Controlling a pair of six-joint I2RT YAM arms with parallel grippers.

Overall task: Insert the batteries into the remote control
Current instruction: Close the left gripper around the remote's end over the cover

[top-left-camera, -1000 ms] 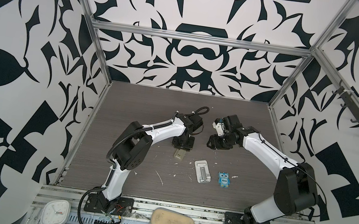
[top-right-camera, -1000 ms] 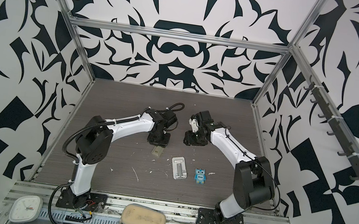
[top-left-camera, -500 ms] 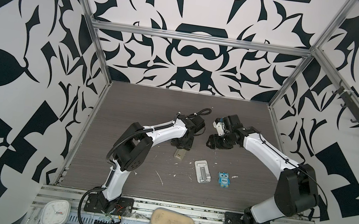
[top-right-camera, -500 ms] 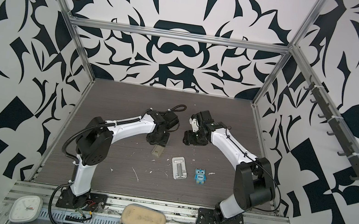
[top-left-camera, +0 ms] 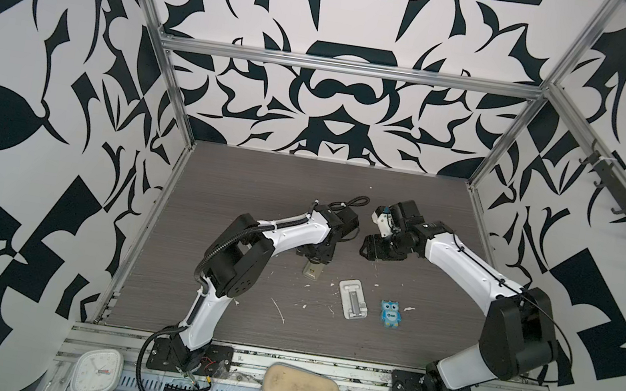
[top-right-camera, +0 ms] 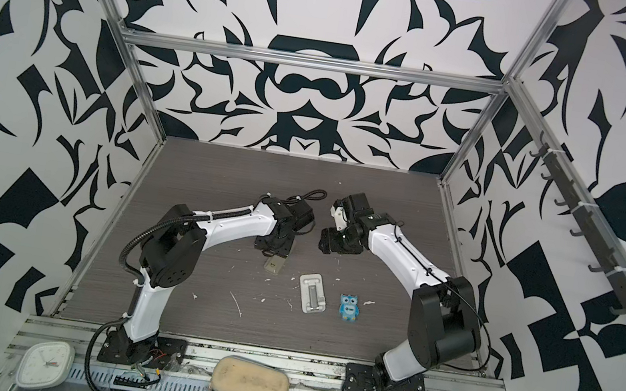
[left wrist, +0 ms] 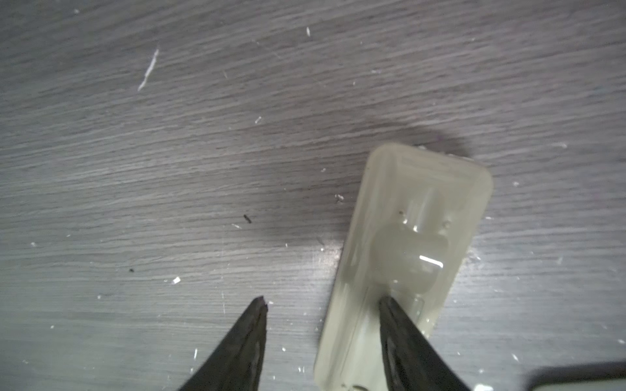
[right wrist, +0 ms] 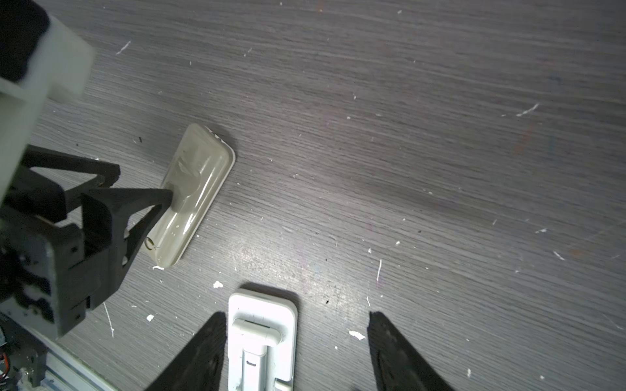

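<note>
Your widest free room is the bare table (top-left-camera: 262,189) behind both arms. Nearer, the remote control (top-left-camera: 311,276), white stand (top-left-camera: 353,299) and blue owl (top-left-camera: 391,313) lie in a row with narrow lanes between; the left gripper (left wrist: 321,302) stands spread over the remote's edge.

The remote control (top-left-camera: 312,275) lies flat on the table (top-left-camera: 260,197), near the middle, its far end hidden under the left hand (left wrist: 321,303) in both top views. It is a slim, pale grey-beige slab with rounded corners, glossy, long axis running front to back and slightly skewed. The upturned side carries a shallow rounded hollow, probably the battery bay, though the wrist views blur it. One finger (right wrist: 135,198) reaches over that hollow.
</note>
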